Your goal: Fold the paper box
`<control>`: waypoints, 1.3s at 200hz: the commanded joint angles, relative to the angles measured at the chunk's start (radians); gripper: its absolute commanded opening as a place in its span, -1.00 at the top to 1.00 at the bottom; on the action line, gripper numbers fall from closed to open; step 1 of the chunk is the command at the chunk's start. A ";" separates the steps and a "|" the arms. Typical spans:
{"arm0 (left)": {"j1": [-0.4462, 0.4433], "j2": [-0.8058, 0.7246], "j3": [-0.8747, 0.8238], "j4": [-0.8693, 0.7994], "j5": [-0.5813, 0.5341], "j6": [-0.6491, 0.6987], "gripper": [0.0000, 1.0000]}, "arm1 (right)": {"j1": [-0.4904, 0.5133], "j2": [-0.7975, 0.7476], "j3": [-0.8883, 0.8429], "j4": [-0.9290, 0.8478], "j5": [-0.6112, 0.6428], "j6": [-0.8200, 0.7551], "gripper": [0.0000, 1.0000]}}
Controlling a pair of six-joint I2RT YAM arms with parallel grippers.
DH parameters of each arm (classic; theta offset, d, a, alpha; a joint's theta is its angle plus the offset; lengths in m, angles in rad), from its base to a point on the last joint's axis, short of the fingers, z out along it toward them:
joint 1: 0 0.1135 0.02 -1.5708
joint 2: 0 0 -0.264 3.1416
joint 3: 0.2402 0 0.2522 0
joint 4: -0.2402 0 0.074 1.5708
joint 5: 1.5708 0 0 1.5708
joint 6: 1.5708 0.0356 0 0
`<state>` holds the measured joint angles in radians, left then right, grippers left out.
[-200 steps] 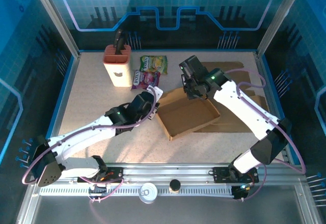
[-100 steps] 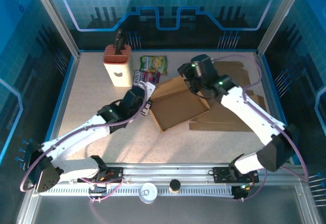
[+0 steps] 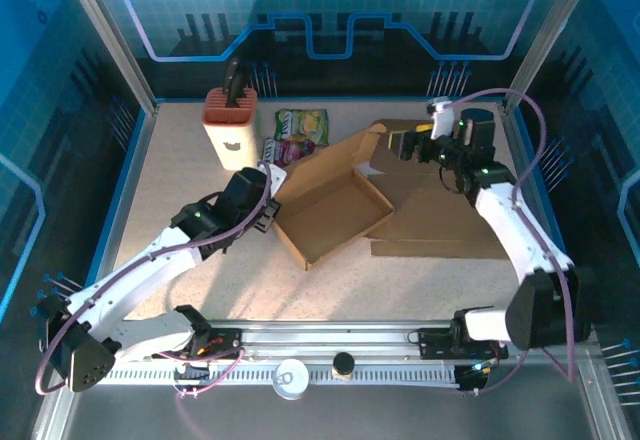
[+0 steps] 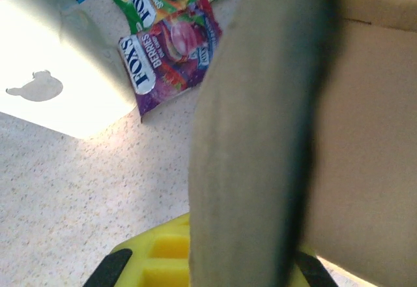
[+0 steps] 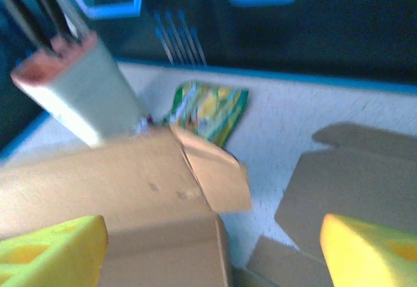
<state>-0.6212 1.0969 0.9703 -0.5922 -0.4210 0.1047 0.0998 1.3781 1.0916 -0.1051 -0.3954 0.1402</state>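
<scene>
**Overhead view, with both wrist views.** The paper box (image 3: 335, 215) sits at the middle of the counter (image 3: 180, 200) as an open, shallow brown tray. One corner points toward the near edge. Its lid panel rises from the far side and leans toward the far right.

The left gripper (image 3: 267, 193) meets the box at its left corner. In the left wrist view a blurred cardboard wall runs straight up between the yellow fingers (image 4: 159, 264), so the jaws are clenched on that wall.

The right gripper (image 3: 407, 145) hangs at the far right, next to the top edge of the raised lid. In the right wrist view its two yellow fingers (image 5: 52, 248) stand far apart at the lower corners, with the lid and a small folded flap lying below. The jaws are released and grasp nothing.

Flat cardboard sheets (image 3: 455, 225) lie on the right side of the counter, against the right side of the box. A pale knife block (image 3: 230, 132) with dark handles stands at the far left. Between the block and the box lie two candy packets: a green packet (image 3: 301, 122) farther off, and a purple packet (image 3: 283, 150) just beside the left gripper.
</scene>
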 commanded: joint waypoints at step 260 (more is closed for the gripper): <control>0.245 -0.014 0.026 -0.142 0.118 0.081 0.92 | 0.195 0.614 0.499 -0.109 -0.239 -0.477 0.23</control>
<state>-0.3836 1.0687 0.9909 -0.7063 -0.2871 0.1829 0.2798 1.9884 1.5841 -0.2016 -0.6064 -0.3408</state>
